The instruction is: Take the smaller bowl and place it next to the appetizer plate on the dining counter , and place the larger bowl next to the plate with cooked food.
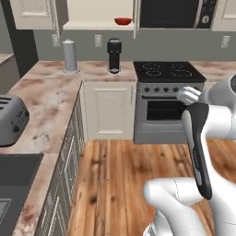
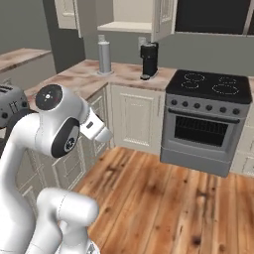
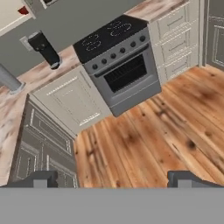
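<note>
STEP: approach, nothing picked yet | FINGERS: gripper [image 3: 112, 179] spread wide, empty, over wooden floor | TARGET: smaller bowl [image 1: 123, 21] far off on open cabinet shelf, left of microwave [image 1: 177, 13] | NEXT: reach up to shelf.

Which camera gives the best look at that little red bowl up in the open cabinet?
The left base view: the smaller bowl sits whole on the cabinet shelf. The hand view catches just a red sliver at its corner; in the right base view I cannot make it out.

the smaller bowl [image 1: 123, 20] sits on an open cabinet shelf [image 1: 99, 25], above the coffee machine [image 1: 114, 56]; stove [image 1: 168, 102] to the right; toaster [image 1: 12, 119] on the near-left worktop [image 1: 46, 99]
</note>
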Robot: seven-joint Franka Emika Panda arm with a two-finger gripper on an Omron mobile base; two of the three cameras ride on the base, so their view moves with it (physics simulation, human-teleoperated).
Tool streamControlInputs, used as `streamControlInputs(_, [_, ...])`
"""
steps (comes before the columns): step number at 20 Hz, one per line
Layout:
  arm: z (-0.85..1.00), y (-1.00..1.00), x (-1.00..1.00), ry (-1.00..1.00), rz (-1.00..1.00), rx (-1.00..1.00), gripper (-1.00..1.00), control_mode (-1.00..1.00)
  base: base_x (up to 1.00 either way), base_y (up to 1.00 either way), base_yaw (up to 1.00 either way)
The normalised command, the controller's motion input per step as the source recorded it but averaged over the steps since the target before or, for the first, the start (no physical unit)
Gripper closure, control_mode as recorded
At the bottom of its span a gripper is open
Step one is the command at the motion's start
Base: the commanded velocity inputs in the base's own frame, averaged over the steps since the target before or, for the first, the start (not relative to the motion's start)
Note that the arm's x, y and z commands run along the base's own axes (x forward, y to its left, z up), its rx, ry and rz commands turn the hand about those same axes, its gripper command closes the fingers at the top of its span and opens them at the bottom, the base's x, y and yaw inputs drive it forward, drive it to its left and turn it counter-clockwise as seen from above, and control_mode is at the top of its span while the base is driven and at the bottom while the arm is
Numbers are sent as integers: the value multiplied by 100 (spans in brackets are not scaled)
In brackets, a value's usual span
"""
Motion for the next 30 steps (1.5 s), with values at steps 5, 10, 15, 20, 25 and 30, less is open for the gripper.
streamControlInputs(5, [0, 0, 0, 0, 0, 0, -100, 100, 100, 42, -1])
streamControlInputs(10, [0, 0, 0, 0, 0, 0, -100, 100, 83, 31, -1])
streamControlInputs(15, [0, 0, 0, 0, 0, 0, -100, 100, 73, 18, -5])
streamControlInputs(20, [0, 0, 0, 0, 0, 0, -100, 100, 66, 45, -9])
streamControlInputs(25, [0, 0, 0, 0, 0, 0, -100, 100, 62, 43, -9])
streamControlInputs(30, [0, 0, 0, 0, 0, 0, -100, 100, 65, 0, -6])
